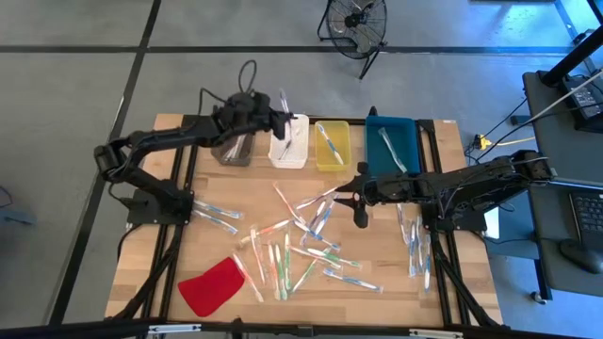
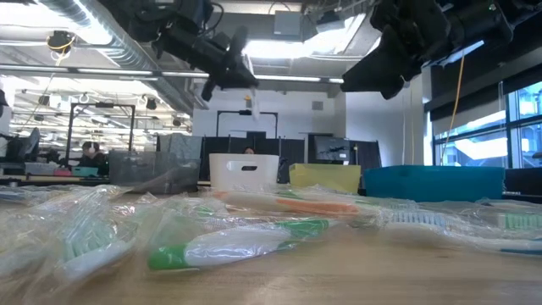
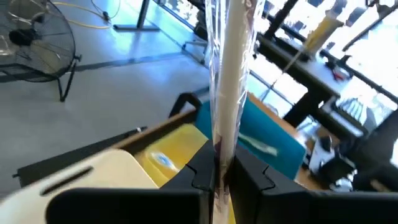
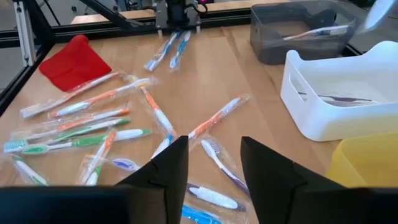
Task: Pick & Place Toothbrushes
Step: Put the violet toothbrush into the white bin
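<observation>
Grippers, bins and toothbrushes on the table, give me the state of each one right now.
Left gripper: shut on a wrapped toothbrush, above the white bin.
Right gripper: open, nothing held, over the loose pile.
Grey bin: one toothbrush inside.
White bin: a toothbrush inside.
Yellow bin: one toothbrush inside.
Blue bin: one toothbrush inside.
Loose toothbrushes: lying scattered on the table.
Red cloth: lying flat.
</observation>
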